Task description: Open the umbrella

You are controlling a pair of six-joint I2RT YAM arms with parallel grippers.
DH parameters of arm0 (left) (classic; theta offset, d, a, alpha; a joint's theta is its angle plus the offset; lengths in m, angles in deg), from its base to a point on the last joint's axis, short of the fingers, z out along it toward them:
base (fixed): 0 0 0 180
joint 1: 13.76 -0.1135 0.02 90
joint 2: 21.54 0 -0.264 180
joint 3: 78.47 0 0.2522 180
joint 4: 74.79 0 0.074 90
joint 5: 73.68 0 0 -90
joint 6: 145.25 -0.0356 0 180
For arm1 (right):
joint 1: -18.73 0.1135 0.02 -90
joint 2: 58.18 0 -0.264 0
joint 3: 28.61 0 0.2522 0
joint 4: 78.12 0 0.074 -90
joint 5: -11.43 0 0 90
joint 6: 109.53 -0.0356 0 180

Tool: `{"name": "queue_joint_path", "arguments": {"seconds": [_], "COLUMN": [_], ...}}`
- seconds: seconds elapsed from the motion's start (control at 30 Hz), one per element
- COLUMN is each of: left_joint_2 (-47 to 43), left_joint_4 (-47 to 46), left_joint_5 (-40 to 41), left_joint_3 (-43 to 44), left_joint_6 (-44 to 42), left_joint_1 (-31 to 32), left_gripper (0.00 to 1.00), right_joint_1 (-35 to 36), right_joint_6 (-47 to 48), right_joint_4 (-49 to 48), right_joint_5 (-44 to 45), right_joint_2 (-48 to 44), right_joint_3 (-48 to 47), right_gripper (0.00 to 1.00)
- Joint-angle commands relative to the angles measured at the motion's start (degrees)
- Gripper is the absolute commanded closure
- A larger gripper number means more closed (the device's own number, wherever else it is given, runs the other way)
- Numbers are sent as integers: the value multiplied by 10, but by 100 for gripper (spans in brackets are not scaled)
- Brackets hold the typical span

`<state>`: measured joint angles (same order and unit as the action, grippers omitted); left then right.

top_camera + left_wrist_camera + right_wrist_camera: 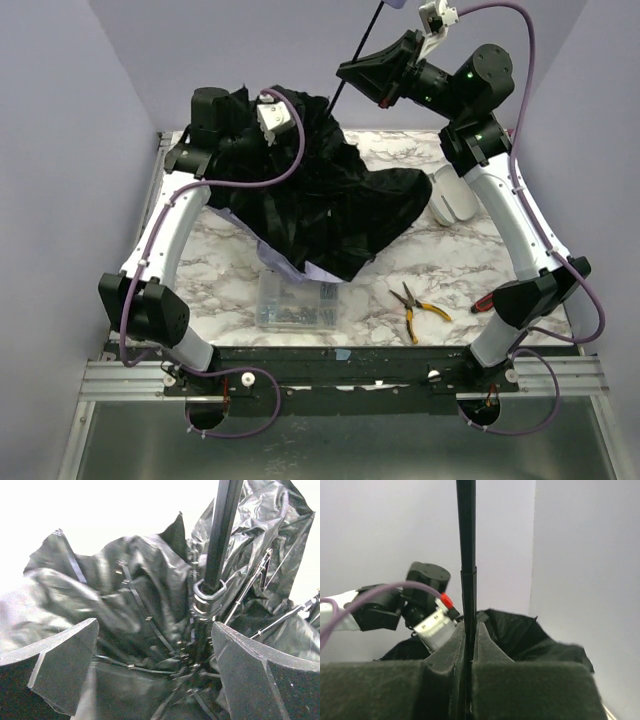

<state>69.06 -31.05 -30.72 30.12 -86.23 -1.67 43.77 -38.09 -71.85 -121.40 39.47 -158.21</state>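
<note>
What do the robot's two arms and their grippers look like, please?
Both the left arm and right arm have white curved links between bulky black joints. A lilac cable loops along each. Small green lights glow on the right arm's joints. The left gripper and right gripper carry thick, dark, wedge-shaped fingers with a matte foam-like face.

umbrella shaft [371, 30] cut off at top edge; canopy [340, 210] part-hides box [295, 305]; contents indistinct

I see the umbrella [330, 210] black underneath with a pale lilac rim, the table [460, 265] white-and-grey marbled, and the pliers [420, 308] yellow-handled.
</note>
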Motion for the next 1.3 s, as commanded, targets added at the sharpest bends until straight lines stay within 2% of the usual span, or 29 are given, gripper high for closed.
{"name": "queue_joint_path", "arguments": {"seconds": [0.0, 0.07, 0.13, 0.2, 0.3, 0.37, 0.47, 0.57, 0.7, 0.87, 0.97, 1.13, 1.27], "left_joint_2": [-48, -45, -30, -13, -4, -7, 1, 16, 7, -46, -68, -61, -34], "left_joint_4": [-44, -37, -6, 35, 53, 21, -8, 1, -9, -129, -199, -285, -294], "left_joint_5": [-52, -49, -26, -3, 40, 70, 91, 80, 82, 98, 153, 300, 315], "left_joint_3": [15, 24, 49, 72, 56, 15, -31, -45, -60, -75, -93, -117, -100], "left_joint_6": [48, 36, 11, -23, -46, -35, -24, -24, -43, 43, 72, 100, 147], "left_joint_1": [7, 16, 31, 47, 67, 66, 42, 3, -20, 15, 57, 131, 145], "left_gripper": [6, 14, 28, 33, 24, 17, 6, 3, 9, 20, 21, 21, 22], "right_joint_1": [-1, -1, -1, -1, -1, -1, -1, -2, -2, -1, 0, 5, 6], "right_joint_6": [15, 16, 19, 25, 42, 50, 58, 72, 87, 76, 58, 32, 30], "right_joint_4": [-29, -28, -29, -28, -15, -12, 0, 20, 44, 72, 99, 96, 93], "right_joint_5": [-10, -10, -9, -3, 12, 14, 17, 27, 44, 97, 132, 177, 187], "right_joint_2": [-24, -23, -23, -23, -23, -27, -34, -37, -35, -20, -10, -7, -9], "right_joint_3": [4, 4, 3, -2, -18, -22, -30, -40, -48, -60, -69, -65, -61], "right_gripper": [99, 99, 99, 99, 99, 99, 99, 99, 99, 99, 99, 99, 99]}}
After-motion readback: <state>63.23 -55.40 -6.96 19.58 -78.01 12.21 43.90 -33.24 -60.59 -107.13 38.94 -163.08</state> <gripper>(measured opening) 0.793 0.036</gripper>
